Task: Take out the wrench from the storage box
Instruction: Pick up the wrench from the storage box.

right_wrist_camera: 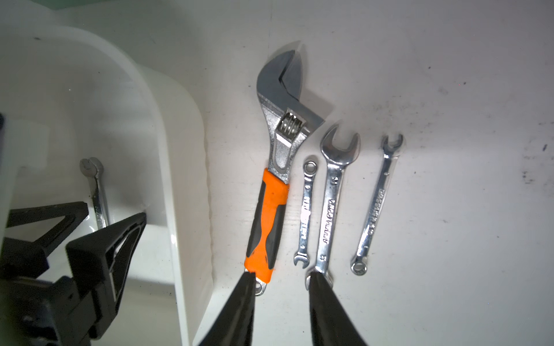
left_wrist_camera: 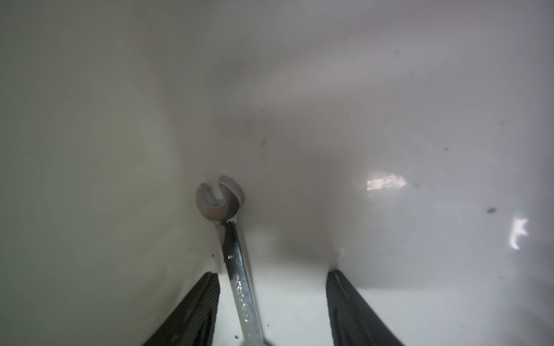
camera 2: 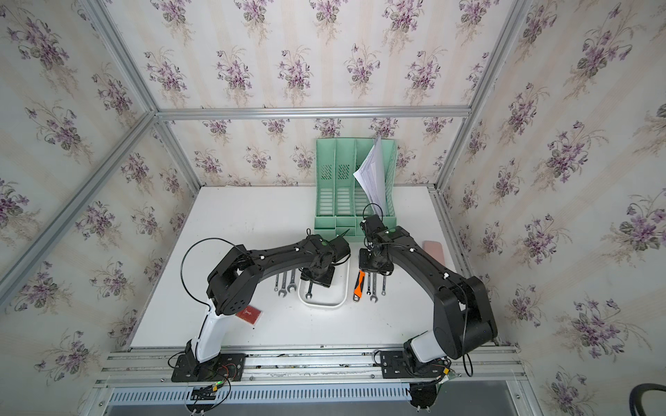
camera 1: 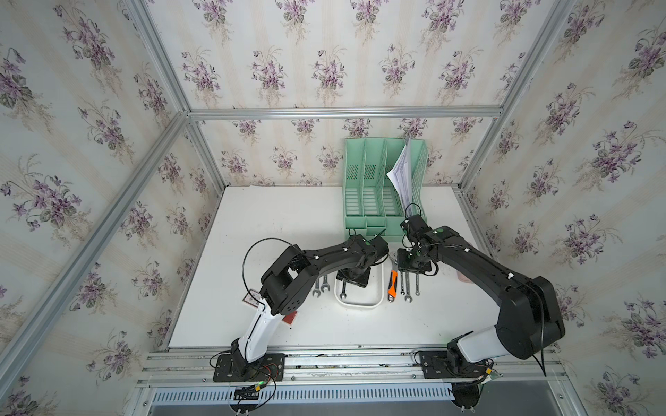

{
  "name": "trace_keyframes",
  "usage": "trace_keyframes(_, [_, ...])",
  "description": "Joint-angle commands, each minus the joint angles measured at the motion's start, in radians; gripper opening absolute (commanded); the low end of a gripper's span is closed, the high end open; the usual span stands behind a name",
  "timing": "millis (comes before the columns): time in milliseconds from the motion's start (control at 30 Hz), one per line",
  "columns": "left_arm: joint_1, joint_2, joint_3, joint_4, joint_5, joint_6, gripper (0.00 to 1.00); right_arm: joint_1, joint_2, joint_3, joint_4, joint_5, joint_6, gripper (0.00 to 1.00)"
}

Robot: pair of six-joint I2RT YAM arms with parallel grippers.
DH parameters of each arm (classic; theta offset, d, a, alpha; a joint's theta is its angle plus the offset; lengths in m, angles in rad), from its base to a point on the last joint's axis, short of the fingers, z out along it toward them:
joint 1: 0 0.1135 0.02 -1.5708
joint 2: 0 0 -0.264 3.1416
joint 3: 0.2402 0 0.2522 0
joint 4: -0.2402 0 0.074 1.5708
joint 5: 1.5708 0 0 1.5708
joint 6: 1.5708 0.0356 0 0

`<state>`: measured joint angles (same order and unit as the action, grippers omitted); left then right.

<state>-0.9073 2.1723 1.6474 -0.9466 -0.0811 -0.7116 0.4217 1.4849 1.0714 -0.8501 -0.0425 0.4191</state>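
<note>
The left gripper [left_wrist_camera: 272,273] straddles the wrench [left_wrist_camera: 236,269], released, off-centre near the storage box [left_wrist_camera: 75,149] wall; closing may nudge it aside; the right gripper [right_wrist_camera: 281,273] gapes empty.

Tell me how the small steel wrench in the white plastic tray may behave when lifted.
The small steel wrench looks rigid, probably unbending. Its polished shaft may slip. Lying flat near the wall of the white plastic tray, it seems awkward to pinch.
</note>
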Motion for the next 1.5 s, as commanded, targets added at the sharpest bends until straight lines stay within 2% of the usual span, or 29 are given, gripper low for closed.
trace_keyframes(0, [0.002,0.018,-0.016,0.058,0.087,-0.024,0.62,0.001,0.002,0.004,-0.01,-0.004,-0.006,0.35])
trace_keyframes(200, [-0.005,0.012,-0.022,0.108,0.144,-0.044,0.59,0.001,0.0,-0.004,-0.004,-0.006,-0.005,0.35])
trace_keyframes(367, [-0.01,0.024,0.034,0.068,0.119,-0.029,0.59,0.002,0.001,-0.012,0.004,-0.013,-0.007,0.35])
trace_keyframes(533, [-0.008,-0.008,0.037,0.003,0.032,0.041,0.58,0.0,-0.01,-0.018,-0.001,-0.01,-0.01,0.35])
trace_keyframes(733, [-0.005,-0.025,0.008,0.012,0.043,0.15,0.57,0.001,-0.008,-0.02,0.002,-0.012,-0.01,0.35])
trace_keyframes(933, [-0.004,0.0,-0.002,0.045,0.076,0.192,0.56,0.001,-0.011,-0.022,-0.001,-0.011,-0.008,0.35])
trace_keyframes(1200, [0.002,0.028,-0.037,0.094,0.094,0.176,0.29,0.001,-0.019,-0.018,-0.006,-0.009,-0.01,0.35])
trace_keyframes(1467, [0.004,0.008,-0.034,0.083,0.062,0.173,0.17,0.001,-0.015,-0.016,-0.006,-0.013,-0.009,0.35])
